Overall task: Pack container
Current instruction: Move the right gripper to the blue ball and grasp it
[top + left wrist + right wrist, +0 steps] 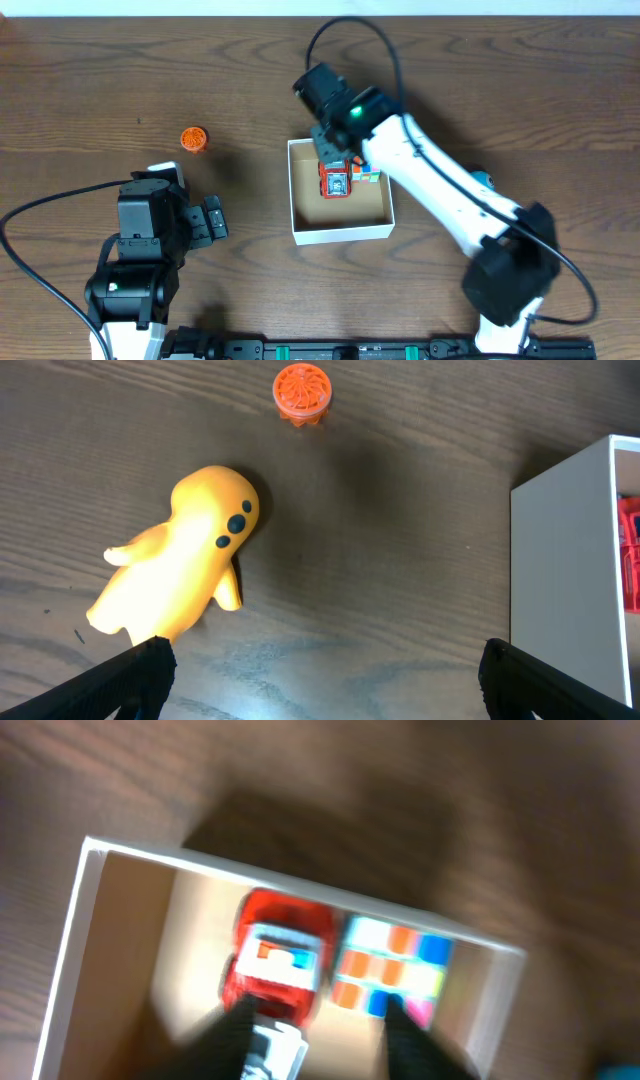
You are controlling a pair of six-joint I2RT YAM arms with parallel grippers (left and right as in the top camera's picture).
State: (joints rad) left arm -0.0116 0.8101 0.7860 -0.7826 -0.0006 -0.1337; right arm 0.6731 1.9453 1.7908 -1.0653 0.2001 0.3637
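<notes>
From above, the container (pixel 340 232) sits mid-way along the table (pixel 100 80), with the right gripper (pixel 335 160) low over a red truck (pixel 337 183) inside it. At the left wrist, the left gripper (pixel 320 680) is spread wide near a yellow figure (pixel 180 575). The right wrist view is blurred: dark fingers (pixel 235 1030) flank the truck's end beside a coloured cube (pixel 395 970), and I cannot tell whether they grip it.

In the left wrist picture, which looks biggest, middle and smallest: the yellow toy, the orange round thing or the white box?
1. white container, even though the picture's edge cuts it off
2. yellow toy figure
3. orange ribbed disc, clearly the smallest
</notes>
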